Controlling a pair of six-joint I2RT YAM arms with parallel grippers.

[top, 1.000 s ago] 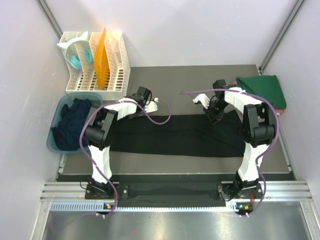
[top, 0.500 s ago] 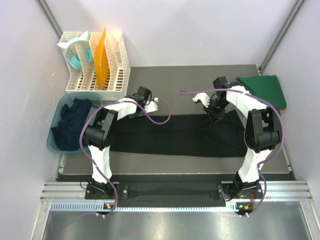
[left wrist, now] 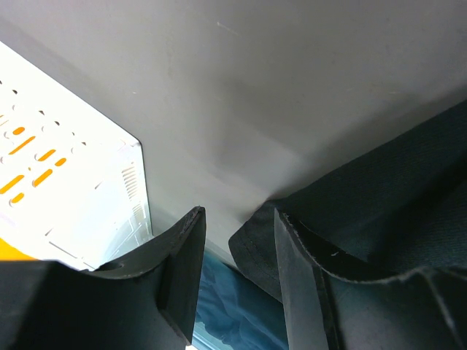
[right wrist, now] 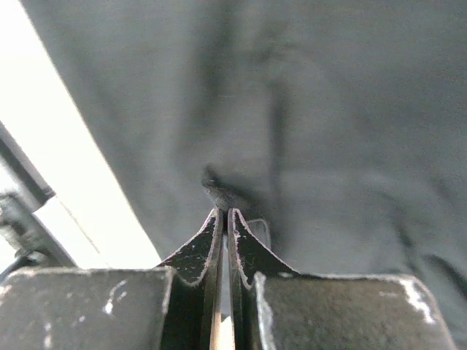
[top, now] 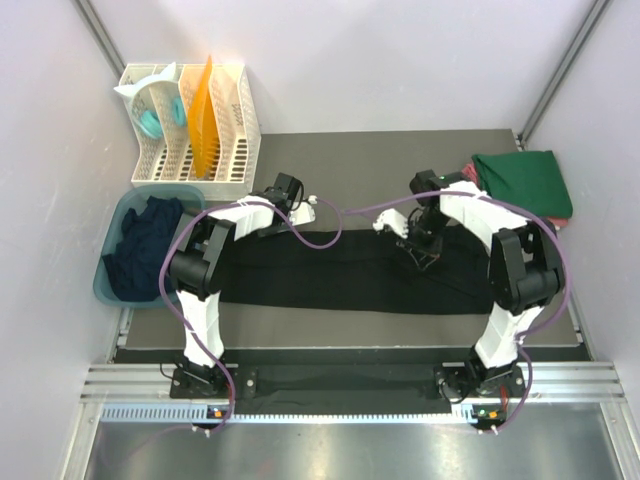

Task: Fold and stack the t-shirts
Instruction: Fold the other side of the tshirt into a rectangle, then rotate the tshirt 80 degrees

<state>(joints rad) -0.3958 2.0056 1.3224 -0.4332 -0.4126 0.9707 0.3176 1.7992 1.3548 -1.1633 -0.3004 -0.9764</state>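
A black t-shirt [top: 340,272] lies spread in a long strip across the grey mat. My right gripper [top: 418,250] is over its far right part, shut on a small pinch of the black cloth [right wrist: 219,191] held up between the fingertips. My left gripper [left wrist: 237,237] is open at the shirt's far left end. A corner of the black cloth [left wrist: 255,251] lies between its fingers, against the right finger [left wrist: 295,270]. A folded dark green t-shirt [top: 525,180] lies at the back right on a pinkish-red one [top: 561,223]. Dark navy shirts [top: 145,245] fill the tub.
A teal-blue tub [top: 108,285] stands off the mat's left edge, and shows between the fingers in the left wrist view [left wrist: 219,317]. A white slotted rack [top: 235,120] with an orange sheet stands at the back left. Walls close in on both sides.
My right gripper has moved towards the near edge, carrying its pinch of black cloth over the shirt. The left arm has not moved.
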